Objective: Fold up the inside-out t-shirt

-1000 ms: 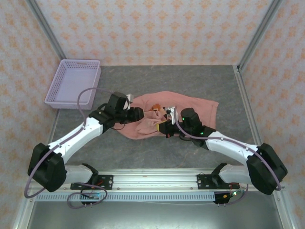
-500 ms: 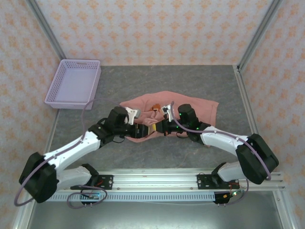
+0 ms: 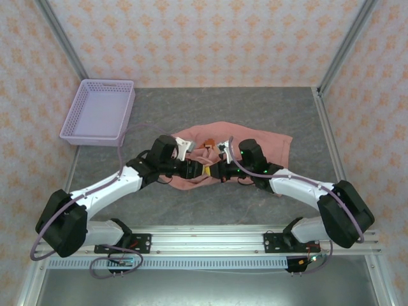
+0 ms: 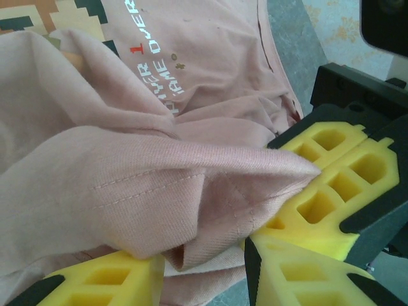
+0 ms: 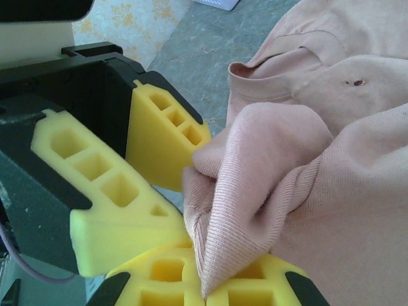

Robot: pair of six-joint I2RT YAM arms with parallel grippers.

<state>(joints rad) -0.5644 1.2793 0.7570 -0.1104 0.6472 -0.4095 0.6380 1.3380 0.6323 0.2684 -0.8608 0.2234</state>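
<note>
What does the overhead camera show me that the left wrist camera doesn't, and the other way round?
Overhead: the lavender basket at the table's far left, and both arms reaching in to meet over the salmon-pink t-shirt. Left wrist: the print's white lettering, a stitched hem, and cloth lying in the open left gripper. Both: the t-shirt, and the right gripper at it, shut on a fold.
</note>
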